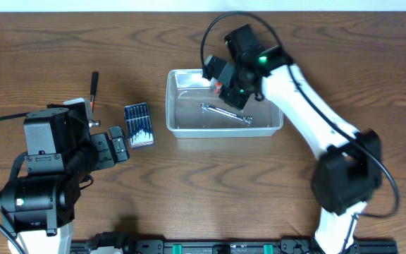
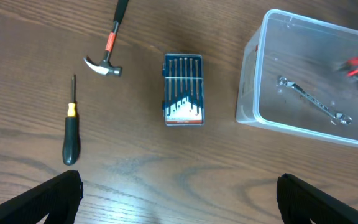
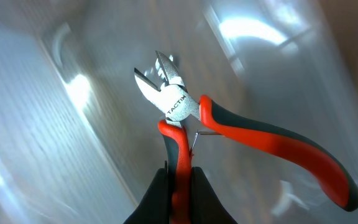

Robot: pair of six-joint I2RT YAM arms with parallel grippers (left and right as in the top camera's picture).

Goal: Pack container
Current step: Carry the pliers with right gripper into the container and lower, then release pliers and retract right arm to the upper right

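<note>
The clear plastic container (image 1: pixel 178 127) stands at the table's middle, with a silver wrench (image 1: pixel 225 113) lying inside; both also show in the left wrist view, container (image 2: pixel 248 93) and wrench (image 2: pixel 314 101). My right gripper (image 3: pixel 179 177) hangs over the container's far side (image 1: pixel 225 90), shut on one handle of red-and-grey cutting pliers (image 3: pixel 260 140), jaws spread. My left gripper (image 2: pixel 179 199) is open and empty over bare wood, left of the container. A hammer (image 2: pixel 107 46), a black screwdriver (image 2: pixel 71 134) and a blue bit case (image 2: pixel 183 89) lie on the table.
The bit case (image 1: pixel 138 124) lies just left of the container. The hammer's handle (image 1: pixel 94 88) shows behind the left arm. The right arm reaches from the front right across to the container.
</note>
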